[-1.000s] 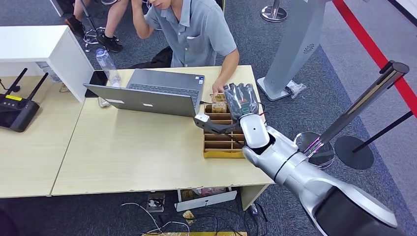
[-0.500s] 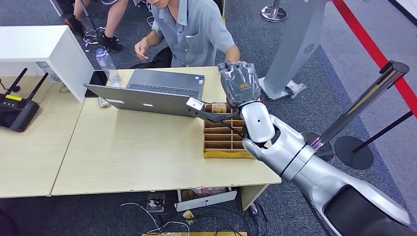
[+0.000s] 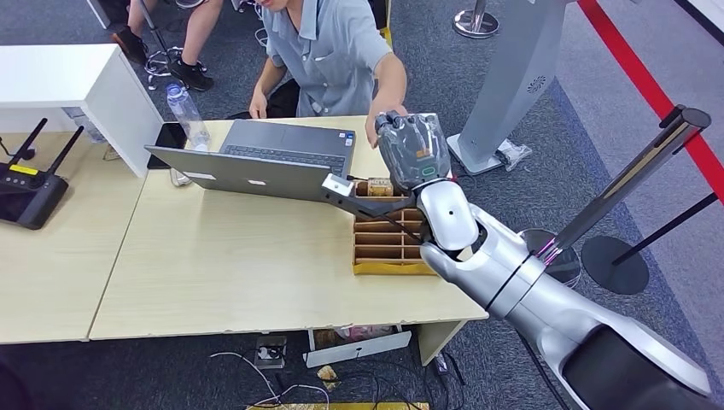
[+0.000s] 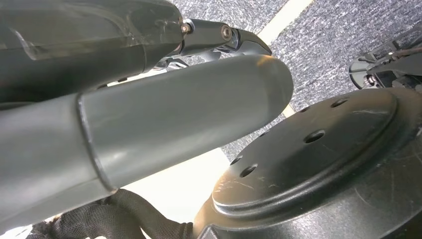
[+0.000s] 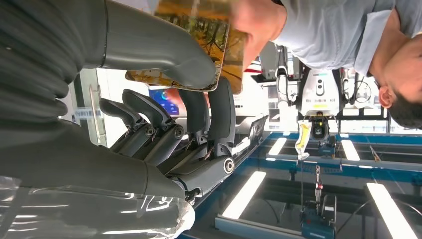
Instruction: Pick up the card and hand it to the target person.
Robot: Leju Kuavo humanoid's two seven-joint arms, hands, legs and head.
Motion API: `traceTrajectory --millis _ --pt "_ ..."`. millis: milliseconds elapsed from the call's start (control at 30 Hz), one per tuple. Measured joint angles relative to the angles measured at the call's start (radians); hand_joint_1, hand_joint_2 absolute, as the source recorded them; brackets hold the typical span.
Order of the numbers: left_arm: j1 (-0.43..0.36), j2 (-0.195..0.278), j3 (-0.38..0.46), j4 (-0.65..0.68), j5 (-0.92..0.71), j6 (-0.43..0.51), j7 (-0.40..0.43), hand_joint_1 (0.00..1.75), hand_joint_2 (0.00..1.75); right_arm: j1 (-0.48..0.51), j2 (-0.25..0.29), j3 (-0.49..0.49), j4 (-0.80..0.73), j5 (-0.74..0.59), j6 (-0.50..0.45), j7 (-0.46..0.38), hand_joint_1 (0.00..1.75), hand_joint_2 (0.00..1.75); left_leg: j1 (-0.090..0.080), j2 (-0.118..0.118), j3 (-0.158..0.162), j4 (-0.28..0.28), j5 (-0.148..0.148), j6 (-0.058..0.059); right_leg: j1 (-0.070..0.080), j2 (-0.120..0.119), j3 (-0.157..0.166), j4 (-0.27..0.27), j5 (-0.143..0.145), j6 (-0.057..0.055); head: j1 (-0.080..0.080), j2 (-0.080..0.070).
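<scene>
— What is in the containers on the tabletop [image 3: 230, 256]?

— I see a yellow divider tray [image 3: 386, 243] beside the laptop [image 3: 256, 162]. Its far slot holds some cards; the nearer slots look empty.

— And the card [image 5: 199, 45]?

— In the right wrist view the right hand [image 3: 414, 149] grasps it: the thumb lies on one face and the dark fingers [image 5: 219, 114] press the other face. The person's hand [image 5: 256, 22] holds the far edge of the same card.

— The left hand [image 4: 149, 129]?

— I see its thumb close to the camera, and the hand is released.
</scene>
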Motion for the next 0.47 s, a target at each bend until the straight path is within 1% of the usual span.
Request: traceTrajectory --millis 200,267,333,400,467 --pt "-0.001 0.000 0.000 0.000 0.000 0.000 0.000 0.00 0.00 0.003 0.004 0.000 0.001 -0.005 -0.002 0.001 1.75 1.75 0.000 0.000 0.000 0.000 0.000 0.000 0.000 0.000 0.000 0.000 0.000 0.000 0.000 0.000" --pt "-0.001 0.000 0.000 0.000 0.000 0.000 0.000 0.00 0.00 0.005 0.004 0.000 0.002 -0.005 -0.004 0.004 1.57 1.75 0.000 0.000 0.000 0.000 0.000 0.000 0.000 0.000 0.000 0.000 0.000 0.000 0.000 0.000" --pt "-0.001 0.000 0.000 0.000 0.001 0.000 0.000 0.00 0.00 0.007 0.004 0.000 0.002 -0.006 -0.006 0.007 0.70 1.75 0.000 0.000 0.000 0.000 0.000 0.000 0.000 0.000 0.000 0.000 0.000 0.000 0.000 0.000" --pt "-0.001 0.000 0.000 0.000 0.001 0.000 0.000 0.00 0.00 0.009 0.004 0.000 0.002 -0.007 -0.008 0.009 0.00 1.75 0.000 0.000 0.000 0.000 0.000 0.000 0.000 0.000 0.000 0.000 0.000 0.000 0.000 0.000" --pt "-0.001 0.000 0.000 0.000 0.002 0.001 0.000 0.00 0.00 0.012 0.004 0.000 0.002 -0.010 -0.010 0.011 0.00 1.75 0.000 0.000 0.000 0.000 0.000 0.000 0.000 0.000 0.000 0.000 0.000 0.000 0.000 0.000"
